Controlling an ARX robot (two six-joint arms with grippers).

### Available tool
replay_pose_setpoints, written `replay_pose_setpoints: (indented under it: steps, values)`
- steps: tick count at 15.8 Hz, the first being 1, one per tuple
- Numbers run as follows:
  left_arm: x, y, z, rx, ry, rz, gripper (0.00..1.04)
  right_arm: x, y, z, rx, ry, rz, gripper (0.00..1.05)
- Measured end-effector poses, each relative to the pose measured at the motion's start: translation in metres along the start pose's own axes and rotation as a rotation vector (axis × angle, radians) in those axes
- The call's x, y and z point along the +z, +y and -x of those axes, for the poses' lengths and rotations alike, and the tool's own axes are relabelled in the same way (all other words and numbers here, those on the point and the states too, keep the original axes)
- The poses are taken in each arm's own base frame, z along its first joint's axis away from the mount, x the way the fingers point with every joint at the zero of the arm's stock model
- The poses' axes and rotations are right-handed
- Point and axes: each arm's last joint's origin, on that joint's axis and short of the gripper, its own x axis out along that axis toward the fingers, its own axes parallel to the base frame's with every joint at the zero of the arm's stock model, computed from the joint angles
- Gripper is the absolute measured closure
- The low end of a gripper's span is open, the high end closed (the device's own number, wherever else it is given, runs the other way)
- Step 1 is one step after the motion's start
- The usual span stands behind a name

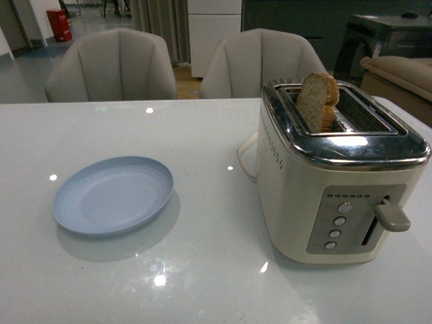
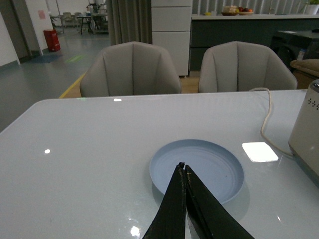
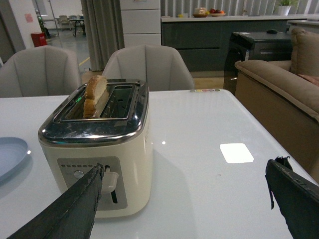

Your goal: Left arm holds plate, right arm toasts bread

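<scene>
One half-slice of bread (image 1: 317,101) stands upright in the left-hand slot of the cream toaster (image 1: 324,196), its rounded top poking well above the chrome top; the second slot beside it shows only its wire guides. The toaster sits toward the right edge of the white table (image 1: 202,270), with its button panel and lever (image 1: 392,217) facing the front edge, and its pale cord (image 2: 266,117) curls off the back toward the far edge. The plate (image 1: 113,194) lies flat toward the left side of the table, well apart from the toaster, with nothing on it.

The left gripper (image 2: 183,169) hangs over the near rim of the plate with its two black fingers pressed together and nothing between them; it does not touch the plate. The right gripper (image 3: 184,184) is spread wide in front of the toaster's lever end, gripping nothing. Two grey chairs (image 1: 111,67) stand behind the far edge.
</scene>
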Motion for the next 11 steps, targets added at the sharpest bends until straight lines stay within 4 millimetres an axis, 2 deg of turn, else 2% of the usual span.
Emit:
replay_pose_setpoints:
  steps: [11]
  values:
    - [0.001, 0.000, 0.017, 0.000, -0.009, 0.000, 1.03, 0.000, 0.000, 0.000, 0.000, 0.000, 0.000, 0.06]
